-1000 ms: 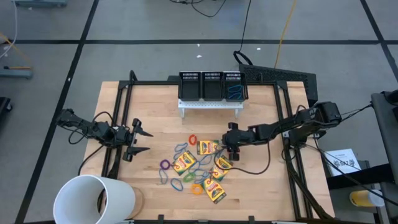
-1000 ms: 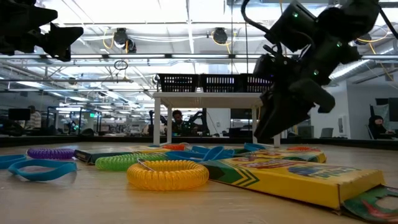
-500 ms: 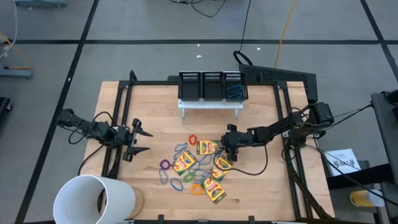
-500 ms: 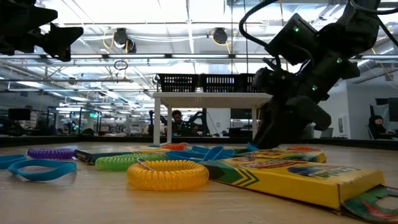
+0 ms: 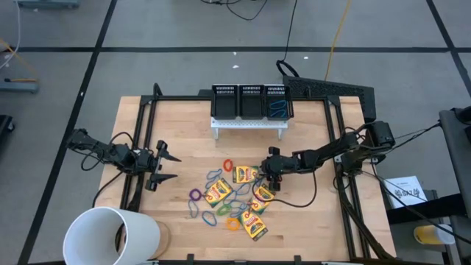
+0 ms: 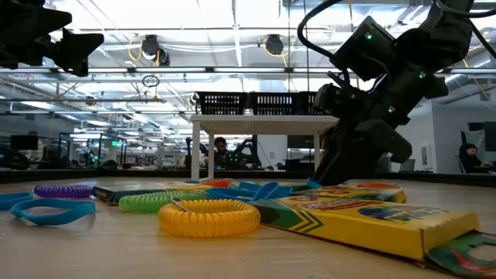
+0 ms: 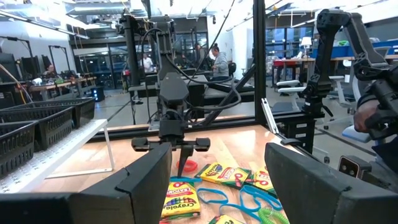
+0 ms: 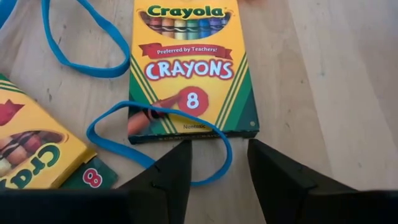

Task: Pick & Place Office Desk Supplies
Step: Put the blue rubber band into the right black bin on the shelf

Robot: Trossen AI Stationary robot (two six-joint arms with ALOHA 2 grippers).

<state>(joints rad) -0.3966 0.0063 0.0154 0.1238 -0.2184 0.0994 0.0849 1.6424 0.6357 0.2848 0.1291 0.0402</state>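
The right gripper is hovering with fingers parted over a blue rubber band mid-table, apparently lining up to grasp it, while the left gripper is waiting wide open near the left edge.

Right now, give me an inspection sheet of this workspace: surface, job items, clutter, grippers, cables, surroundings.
Surface: wooden table.
Job's things: crayon boxes and rubber bands scattered mid-table.
Clutter: large white cup at the near left corner; black mesh bins on a white stand at the back.
Grippers: right gripper part open, low over a blue rubber band; left gripper open, waiting at left.
Cables: black cable looping from the right arm.
Surroundings: people at desks behind.
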